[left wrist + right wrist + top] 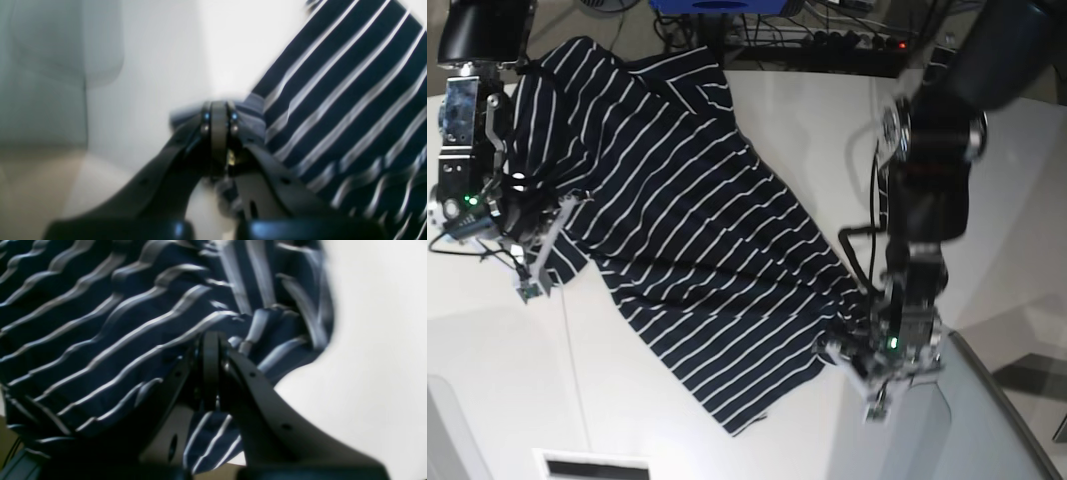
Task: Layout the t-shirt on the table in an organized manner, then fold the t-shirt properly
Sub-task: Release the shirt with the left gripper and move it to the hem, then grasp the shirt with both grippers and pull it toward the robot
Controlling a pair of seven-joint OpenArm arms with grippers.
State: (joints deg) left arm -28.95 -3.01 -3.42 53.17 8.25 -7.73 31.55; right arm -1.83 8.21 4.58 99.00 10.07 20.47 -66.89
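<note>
Both end effectors, left (pixel 219 125) and right (pixel 210 353), clenched on the striped t-shirt (pixel 692 225) over the white table (pixel 807 120)

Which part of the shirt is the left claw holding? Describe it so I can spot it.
On the large white table, the dark navy t-shirt with thin white stripes lies stretched diagonally. The left claw is shut on its lower corner in the base view, the bunched one nearest the table's curved edge.

The t-shirt (pixel 697 250) is soft, matt cloth, dark navy with thin white stripes, rippled in places. The table (pixel 807 130) has a smooth, white, faintly shiny top. Each claw, left (pixel 218 115) and right (pixel 210 340), looks like smooth black plastic with a dull sheen.
</note>
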